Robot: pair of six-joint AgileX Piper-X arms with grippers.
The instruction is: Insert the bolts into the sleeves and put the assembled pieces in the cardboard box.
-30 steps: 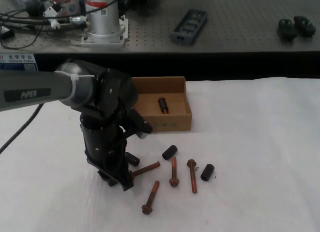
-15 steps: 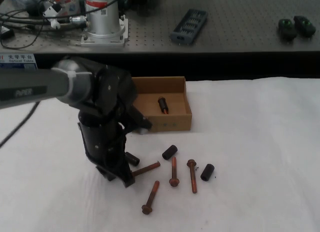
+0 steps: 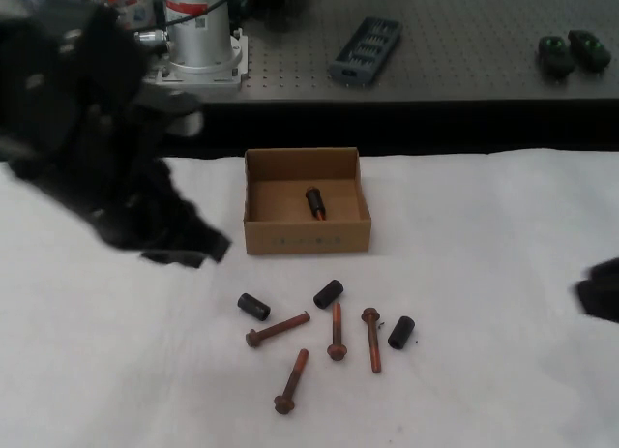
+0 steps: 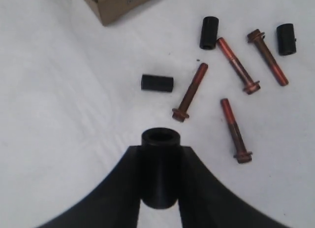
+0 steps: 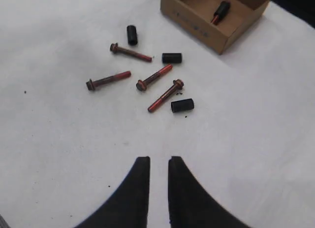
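White cloth (image 3: 484,274) covers the bench, with a perforated metal table behind it. At the middle back sits the cardboard box (image 3: 305,240), open-topped, with one assembled piece (image 3: 314,200) lying in it.

Your left gripper (image 4: 160,154) is clamped on a black sleeve (image 4: 160,171). The sleeve's open bore pokes out past the fingertips, and in the high view this arm is held up over the left back of the cloth.

Your right gripper (image 5: 158,160) hangs over the right side of the bench. Its fingers are drawn nearly together and there is nothing between them.

Four rusty bolts and three loose sleeves are scattered in front of the box. They lie between your two arms and well clear of the cloth's edges.

The held sleeve now wants a bolt, so the relation that matters is right gripper to nearest bolt (image 5: 166,95). That bolt lies straight ahead of the gripper, toward the box, on the right of the scatter. In the high view its long axis runs front to back, with its head toward the box.

A loose sleeve (image 5: 182,105) rests just beside its shank, on your gripper's side but not touching it. A second bolt (image 5: 154,77) lies close on the far side. Finger room looks tight, though bare cloth gives an open approach.
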